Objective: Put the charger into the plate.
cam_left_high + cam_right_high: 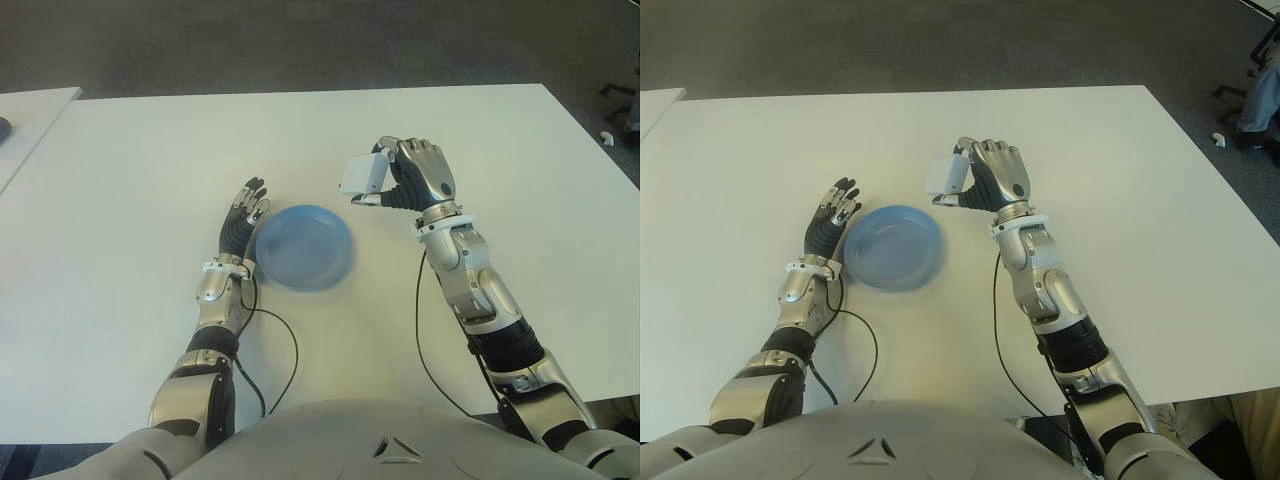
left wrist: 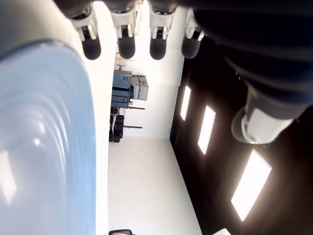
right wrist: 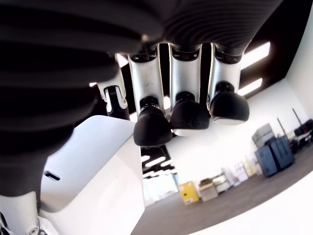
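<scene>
Left hand: we are holding our left hand [image 1: 244, 218] just beside the plate's left rim, palm toward it, fingers [image 2: 126, 48] straight, spread a little and gripping nothing. We judge it is posted there to steady the plate should it slide; whether it is touching the rim we cannot tell.

Left arm: it is reaching forward low over the worktop [image 1: 120, 200], forearm pointing away from the body, a black cable trailing back from the wrist.

Plate: the blue plate [image 1: 304, 246] is sitting flat on the worktop between our two hands, with nothing in it. Its place near the middle is letting either arm reach it.

Charger: the white charger [image 1: 363, 173] is being carried in the air, up beyond the plate's far right rim and not yet over the bowl.

Right hand: we are gripping the charger in our right hand [image 1: 421, 175], the fingers [image 3: 190, 114] curling over one side and the thumb pressing the other, so the block is sticking out toward the plate. We judge this grip is leaving the charger's plate-facing side clear for a clean drop.

Right arm: it is stretching forward from the right, wrist raised, back of the hand turned up.

Next step: we are judging that the hand needs to travel left and toward us until the charger is hanging over the plate's middle, then lower and loosen.
</scene>
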Controlling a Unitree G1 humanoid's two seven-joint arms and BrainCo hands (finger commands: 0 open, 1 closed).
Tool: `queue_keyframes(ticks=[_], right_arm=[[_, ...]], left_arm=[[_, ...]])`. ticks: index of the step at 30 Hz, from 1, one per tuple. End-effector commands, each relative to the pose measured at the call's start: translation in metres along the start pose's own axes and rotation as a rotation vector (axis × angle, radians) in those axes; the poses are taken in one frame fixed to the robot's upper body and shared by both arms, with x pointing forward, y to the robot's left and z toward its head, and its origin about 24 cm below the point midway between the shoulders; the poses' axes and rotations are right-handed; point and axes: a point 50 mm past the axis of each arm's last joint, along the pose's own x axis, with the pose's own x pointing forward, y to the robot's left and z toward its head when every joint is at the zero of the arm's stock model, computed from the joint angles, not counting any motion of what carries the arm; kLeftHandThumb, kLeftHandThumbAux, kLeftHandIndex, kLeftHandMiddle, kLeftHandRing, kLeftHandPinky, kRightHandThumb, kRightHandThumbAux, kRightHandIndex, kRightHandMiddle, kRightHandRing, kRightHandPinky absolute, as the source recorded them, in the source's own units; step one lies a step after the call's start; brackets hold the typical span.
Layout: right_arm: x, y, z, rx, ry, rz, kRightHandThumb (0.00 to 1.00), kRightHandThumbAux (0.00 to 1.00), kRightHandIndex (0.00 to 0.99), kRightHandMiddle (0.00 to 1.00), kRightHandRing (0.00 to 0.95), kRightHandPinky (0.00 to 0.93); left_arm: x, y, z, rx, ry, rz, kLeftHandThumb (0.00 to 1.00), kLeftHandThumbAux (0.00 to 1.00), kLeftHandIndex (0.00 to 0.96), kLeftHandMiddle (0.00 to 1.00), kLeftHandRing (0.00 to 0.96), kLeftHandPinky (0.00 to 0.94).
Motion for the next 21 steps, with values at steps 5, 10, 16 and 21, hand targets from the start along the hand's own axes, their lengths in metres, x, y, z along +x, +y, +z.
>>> queue_keyframes(ticks=[5,10,16,21], right_arm=[[-0.002,0.016,0.014,0.029,-0.033,0.099,0.743,0.707,0.441,0.869,0.866,0.871],[-0.004,0.026,0.02,0.055,-0.047,0.141,0.743,0.708,0.441,0.862,0.865,0.875],[-0.005,0.048,0.025,0.086,-0.057,0.185,0.743,0.708,0.441,0.857,0.863,0.873],[-0.003,0.061,0.028,0.133,-0.058,0.223,0.742,0.708,0.441,0.851,0.857,0.868]], left_arm=[[-0.014,-0.004,-0.021,-0.044,0.101,0.033,0.069,0.523,0.0,0.037,0.006,0.0],[-0.014,-0.004,-0.021,-0.043,0.102,0.036,0.072,0.527,0.0,0.039,0.01,0.0],[-0.014,-0.005,-0.021,-0.054,0.103,0.04,0.071,0.528,0.0,0.037,0.012,0.0],[-0.014,-0.006,-0.021,-0.06,0.105,0.038,0.073,0.523,0.0,0.032,0.009,0.0]])
